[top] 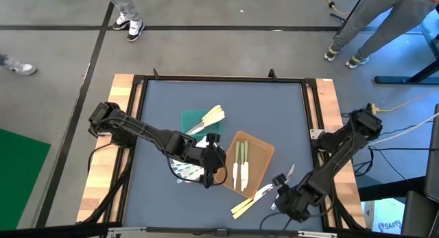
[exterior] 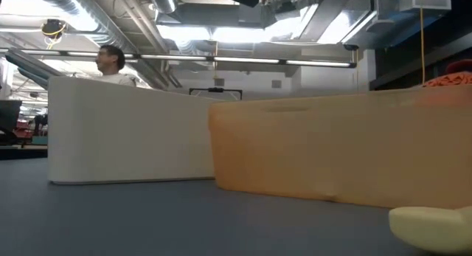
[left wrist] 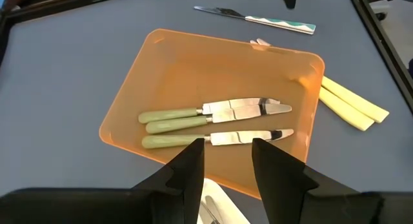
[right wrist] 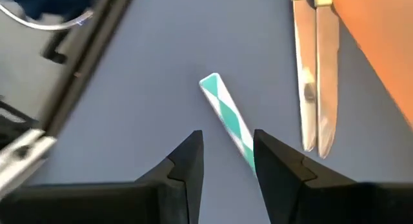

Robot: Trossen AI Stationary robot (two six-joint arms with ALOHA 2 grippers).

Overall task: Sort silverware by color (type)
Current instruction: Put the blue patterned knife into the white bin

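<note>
Across the middle of the grey table lay the trays. The brown tray sat right of centre and held three green-handled knives side by side, blades toward the near edge. The green tray stood farther back and to the left, with cream-yellow utensils fanned across it and reaching over its right edge. The white tray showed only in part, under the left arm.

The left gripper hung by the brown tray's near-left corner. In its wrist view its fingers stood a moderate gap apart with nothing between them, over the tray's edge, with the three knives just beyond. The right gripper hung near the table's near-right corner. Its fingers also stood a moderate gap apart and empty, and the green-and-white patterned handle of a utensil lay on the table, one end running in between them; whether they touched it could not be told.

Two silver-bladed knives with cream-yellow handles lay on the table just beyond the brown tray's near-right corner. The patterned utensil lay to the right of the brown tray, apart from it.

Past the table, people's legs and shoes showed on the floor.
</note>
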